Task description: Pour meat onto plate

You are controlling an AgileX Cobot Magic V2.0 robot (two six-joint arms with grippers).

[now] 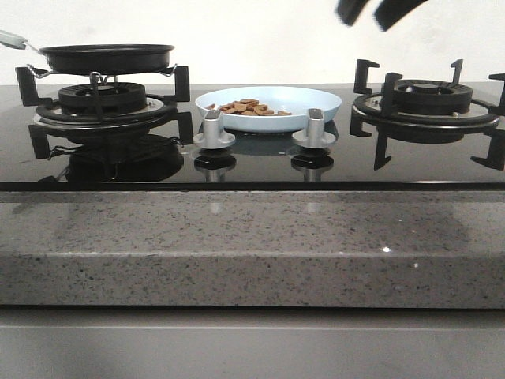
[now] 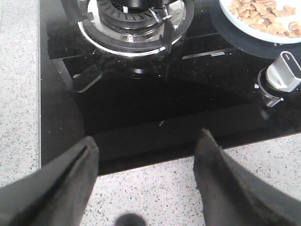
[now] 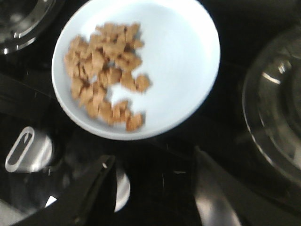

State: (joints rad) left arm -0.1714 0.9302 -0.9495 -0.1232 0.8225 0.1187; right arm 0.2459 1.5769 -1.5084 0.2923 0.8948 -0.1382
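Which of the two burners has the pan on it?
The left burner. The black pan sits on its grate, beside the plate of meat. The right burner has nothing on it.

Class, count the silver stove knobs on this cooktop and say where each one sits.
2. The left knob stands in front of the plate's left side; the right knob stands in front of its right side. None appear hidden.

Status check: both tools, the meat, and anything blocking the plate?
Left tool open, empty. Right tool open, up and to the right of plate. Meat on plate. Nothing blocking.
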